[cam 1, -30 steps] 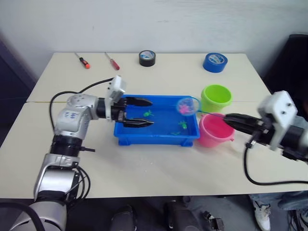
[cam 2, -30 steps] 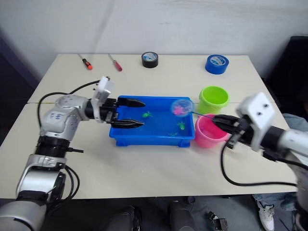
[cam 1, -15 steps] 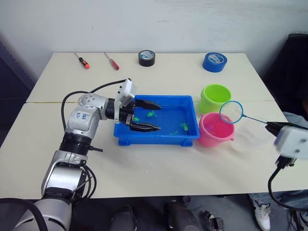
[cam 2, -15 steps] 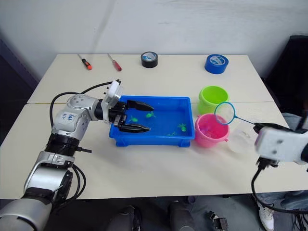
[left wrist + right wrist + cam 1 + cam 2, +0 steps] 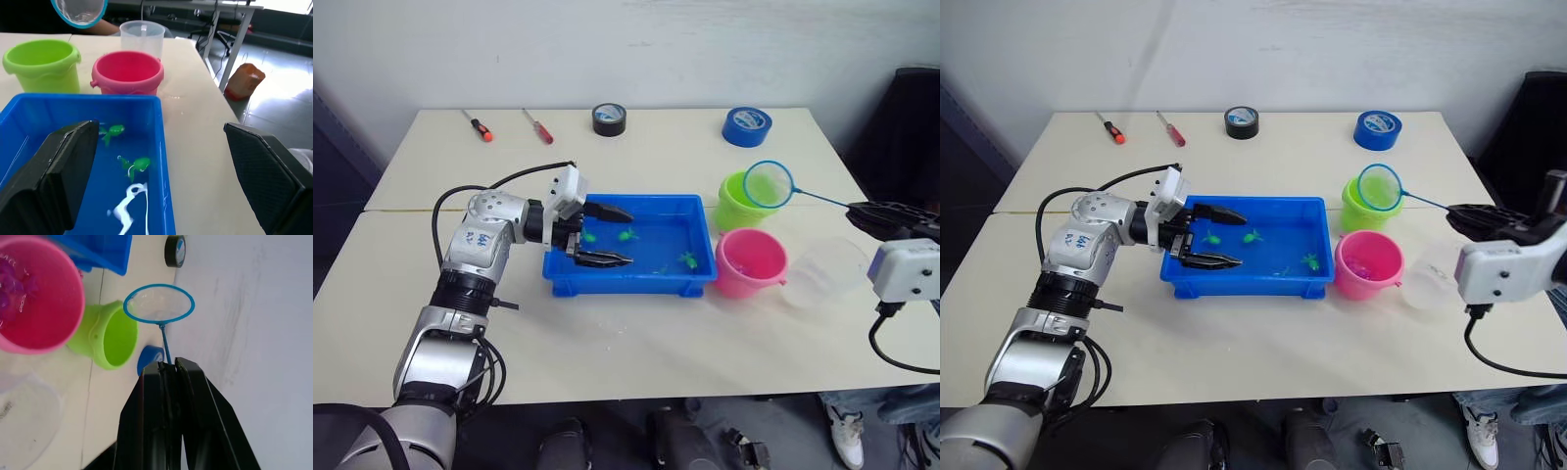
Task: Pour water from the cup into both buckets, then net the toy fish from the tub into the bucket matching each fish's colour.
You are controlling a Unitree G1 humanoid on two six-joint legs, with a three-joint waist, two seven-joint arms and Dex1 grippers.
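Above green bucket [image 5: 751, 201], net [image 5: 769, 184] risen, emptied

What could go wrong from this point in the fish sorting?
The right gripper pinches only the end of the thin handle of the net, which hangs above the green bucket; the long lever could twist or slip in the fingers. Going back to the blue tub, the hoop may clip the pink bucket or the clear cup. The left gripper, open inside the tub, crowds the green fish and could block the scoop.
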